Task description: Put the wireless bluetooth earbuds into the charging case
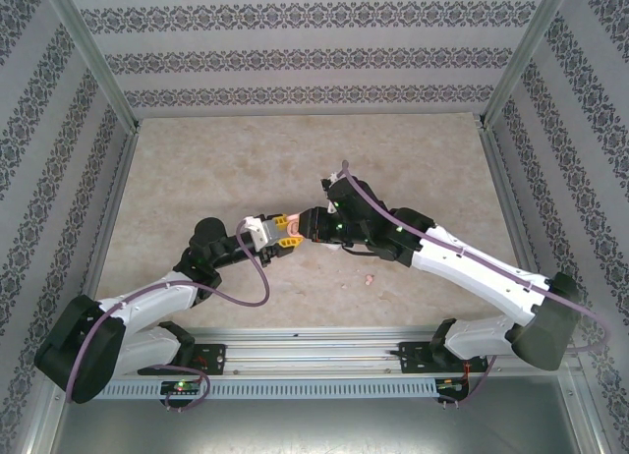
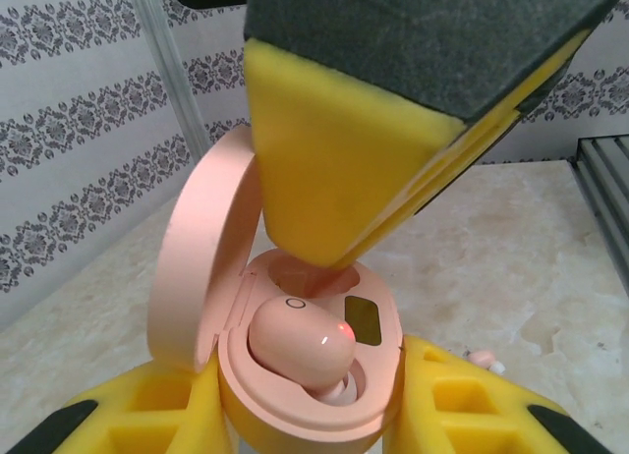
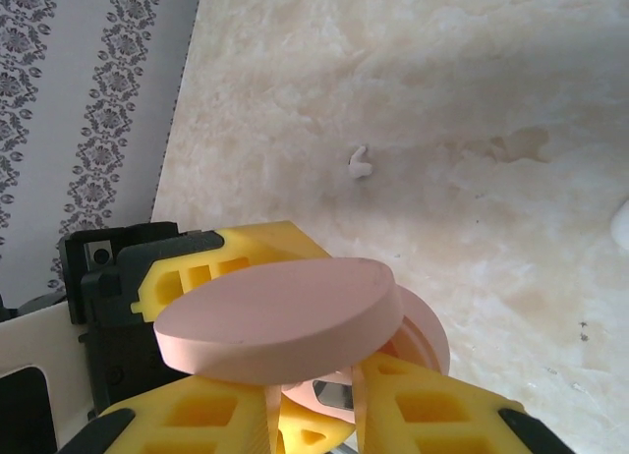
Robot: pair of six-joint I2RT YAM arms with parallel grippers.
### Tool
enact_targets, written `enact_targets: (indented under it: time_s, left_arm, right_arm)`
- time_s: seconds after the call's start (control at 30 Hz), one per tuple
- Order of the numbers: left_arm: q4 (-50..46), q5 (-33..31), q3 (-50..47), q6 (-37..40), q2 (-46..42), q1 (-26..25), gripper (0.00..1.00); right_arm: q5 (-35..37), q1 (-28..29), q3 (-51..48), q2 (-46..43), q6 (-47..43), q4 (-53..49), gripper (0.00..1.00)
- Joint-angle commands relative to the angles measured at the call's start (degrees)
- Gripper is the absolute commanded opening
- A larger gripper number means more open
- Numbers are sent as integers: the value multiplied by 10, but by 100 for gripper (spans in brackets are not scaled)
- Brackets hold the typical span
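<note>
i am clamping the open pink charging case [image 2: 295, 420] in my left gripper [image 2: 310, 415], lid [image 2: 201, 267] tipped back, so my right gripper [image 2: 334, 257], fingers [image 2: 324, 149] nearly together (whether pinching a bud i cannot tell), is reaching the pocket [image 2: 324, 277] beside the seated pink earbud [image 2: 300, 344].

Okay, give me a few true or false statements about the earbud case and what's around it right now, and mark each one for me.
1. The charging case has its lid shut. False: the lid stands open, hinged up at one side.
2. A pink earbud sits in one slot of the case. True.
3. The left gripper is clamped on the case. True.
4. No earbud lies on the table. False: a loose earbud lies there, near the right arm.
5. The case is white. False: it is pale pink.
</note>
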Motion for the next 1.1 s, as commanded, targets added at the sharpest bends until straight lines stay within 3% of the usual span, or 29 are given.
enact_targets:
  time_s: [0.0,0.17,0.73,1.07]
  left_arm:
    - [-15,-9,2,25,-9,-9,10]
    - [-32,-8,10,21,-6,-11,11]
    - [-66,2,25,8,-11,-10,12]
    - [-86,14,34,2,-10,-11,12]
  right_arm:
    - [21,12,23,12,-14,13,26]
    - [42,22,62,44,-16,-52,31]
    - [77,44,191,157,-38,-242,32]
    - [88,44,224,178,-50,-260,21]
